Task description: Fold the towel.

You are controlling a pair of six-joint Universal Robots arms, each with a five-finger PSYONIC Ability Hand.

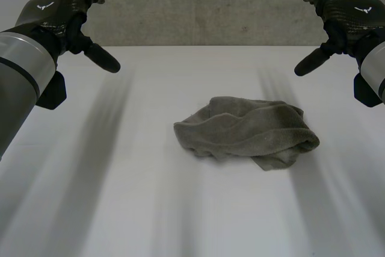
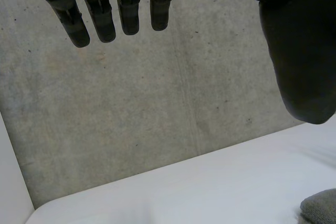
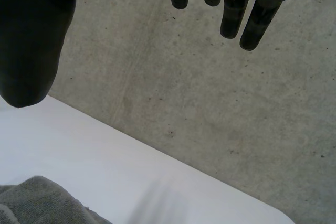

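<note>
A grey-green towel (image 1: 246, 132) lies crumpled in a loose heap on the white table (image 1: 120, 197), a little right of the middle. My left hand (image 1: 63, 13) hovers high at the far left, fingers straight and thumb out, holding nothing. At the far right my right hand (image 1: 346, 13) hangs the same way, open and empty. Both hands are well above and behind the towel. In the left wrist view the straight fingers (image 2: 100, 17) show against the floor, with a bit of the towel (image 2: 321, 206) beyond the thumb. The right wrist view has the towel (image 3: 42, 203) below the thumb (image 3: 31, 51).
A grey concrete floor shows beyond the table's far edge. White tabletop stretches around the towel on all sides.
</note>
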